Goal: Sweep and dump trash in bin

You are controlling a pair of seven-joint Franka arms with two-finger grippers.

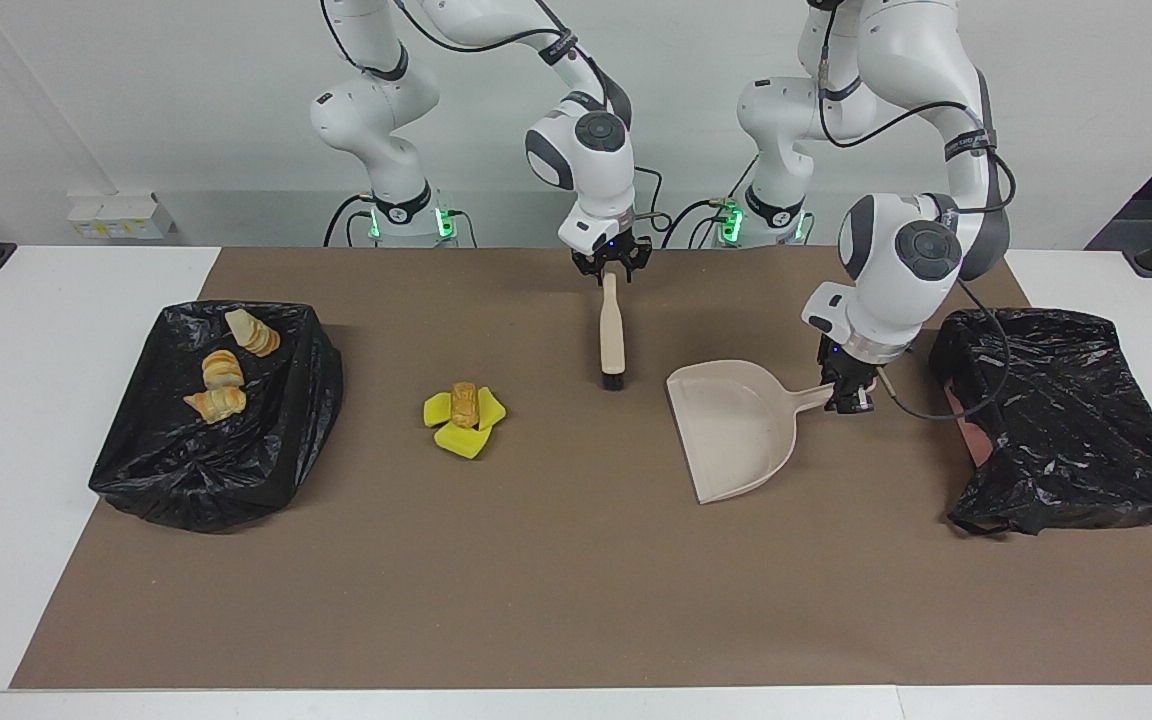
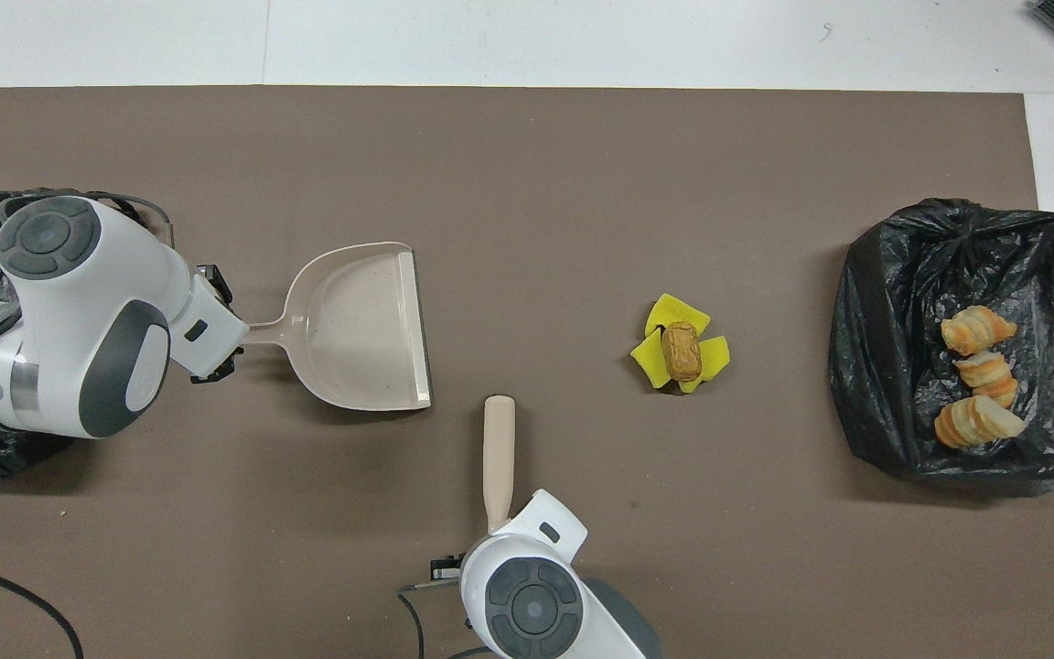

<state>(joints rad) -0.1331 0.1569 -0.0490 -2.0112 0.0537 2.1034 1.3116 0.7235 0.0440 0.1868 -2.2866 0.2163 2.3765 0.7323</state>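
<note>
The trash point(image 1: 463, 412) point(image 2: 681, 351) is a small heap on the brown mat, yellow sponge wedges with a brown pastry piece on top. The beige brush point(image 1: 612, 335) point(image 2: 498, 453) lies on the mat, bristles pointing away from the robots. My right gripper point(image 1: 612, 266) is open around the handle's end. The beige dustpan point(image 1: 736, 430) point(image 2: 362, 329) rests on the mat with its mouth toward the heap. My left gripper point(image 1: 851, 393) is shut on its handle. A black-bagged bin point(image 1: 186, 470) point(image 2: 893, 366) at the right arm's end holds three pastry pieces.
A second black bag point(image 1: 1066, 430) lies crumpled at the left arm's end, just beside the left hand. Bare mat point(image 1: 556, 560) stretches between heap, brush and dustpan. White table point(image 1: 6, 420) borders the mat.
</note>
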